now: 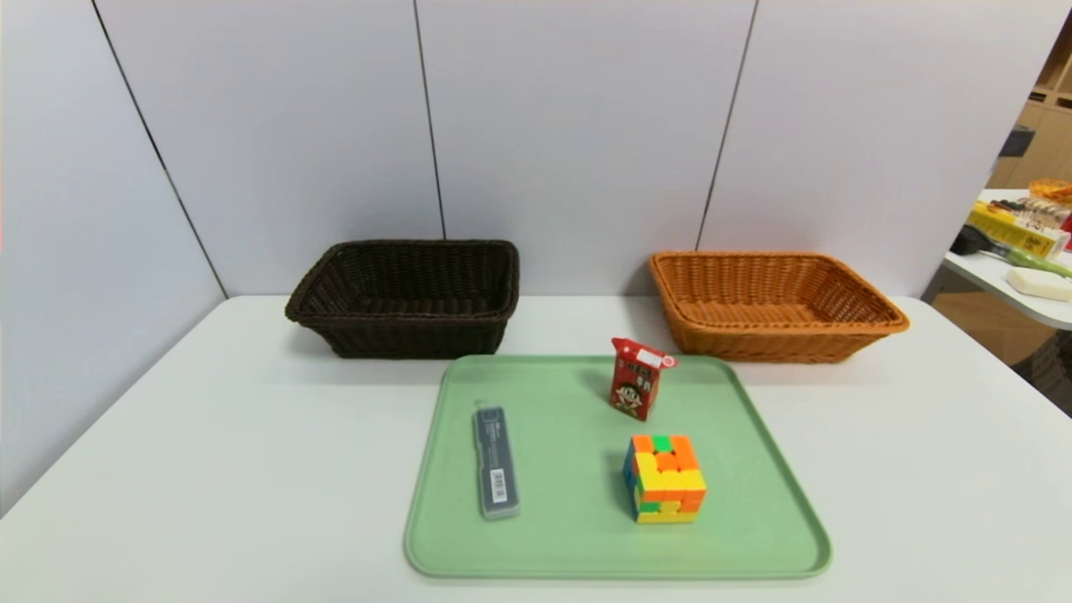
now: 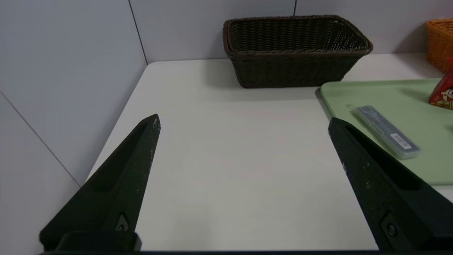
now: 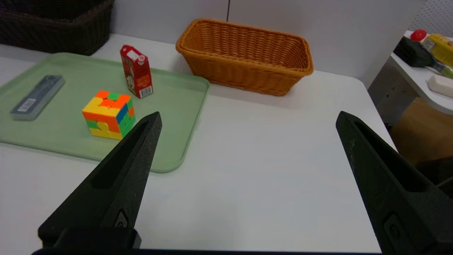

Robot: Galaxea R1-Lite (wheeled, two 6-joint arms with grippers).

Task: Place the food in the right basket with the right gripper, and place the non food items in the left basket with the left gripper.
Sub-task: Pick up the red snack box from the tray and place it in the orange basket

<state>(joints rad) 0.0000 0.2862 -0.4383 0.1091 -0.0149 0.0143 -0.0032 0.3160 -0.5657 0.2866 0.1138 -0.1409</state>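
Both tools are held wide apart and empty above the worktop [image 1: 251, 469]. Ahead of the left tool [image 2: 244, 124] lies the grey case [image 2: 387, 131] (on the green tray [image 2: 357, 94]), the dark basket [image 2: 295, 49] beyond. Ahead of the right tool [image 3: 247, 118] stand the cube [image 3: 109, 114] and red carton [image 3: 136, 76], the orange basket [image 3: 244, 58] beyond.

A white table [image 1: 251, 435] carries a green tray [image 1: 578, 553] at the front, with a dark basket [image 1: 410, 335] and an orange basket [image 1: 754, 339] behind it.

The milk carton [image 2: 442, 94] is cut off in the left wrist view.
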